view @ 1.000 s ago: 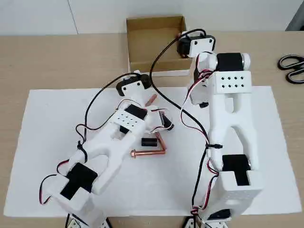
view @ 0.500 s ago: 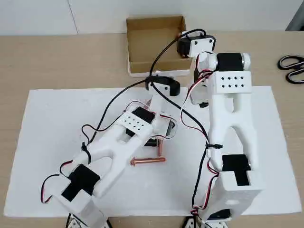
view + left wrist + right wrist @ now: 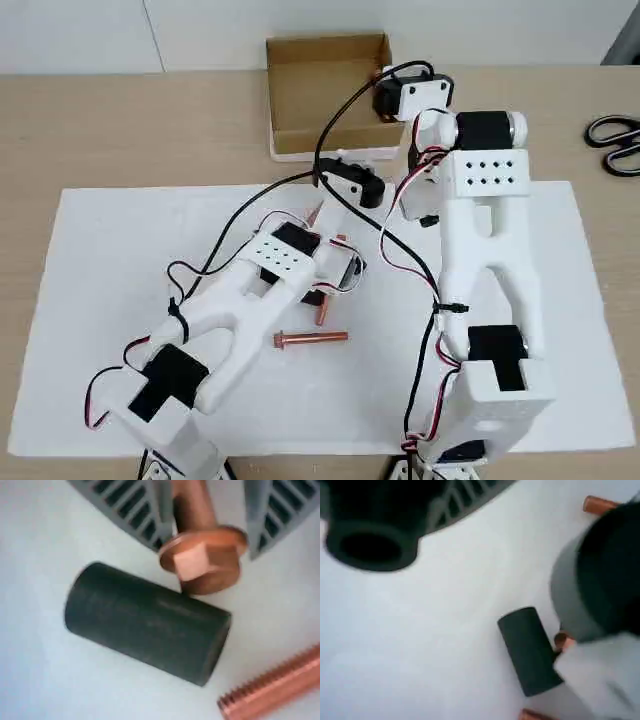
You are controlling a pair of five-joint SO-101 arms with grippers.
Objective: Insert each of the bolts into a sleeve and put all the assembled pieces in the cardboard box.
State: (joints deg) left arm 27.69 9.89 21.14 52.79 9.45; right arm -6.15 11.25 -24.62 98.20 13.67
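Bolt (image 3: pixel 204 562) in left gripper (image 3: pixel 207 537) beside loose sleeve (image 3: pixel 145 622); right gripper (image 3: pixel 405 510) grips sleeve (image 3: pixel 370 545).

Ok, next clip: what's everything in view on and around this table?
light wooden table: one, tan, under everything.
white sheet mat: one, white, across the table's middle.
brown cardboard box: one, brown, open, on the table beyond the mat.
black-handled scissors: one pair, black, table's right edge.
copper hex-head bolt: three, copper; one flat on the mat, one at the left gripper, one partly hidden beside the left arm.
black cylindrical sleeve: two, black; one lying on the mat, one in the right gripper.
robot arms: two, white; left arm and right arm side by side.
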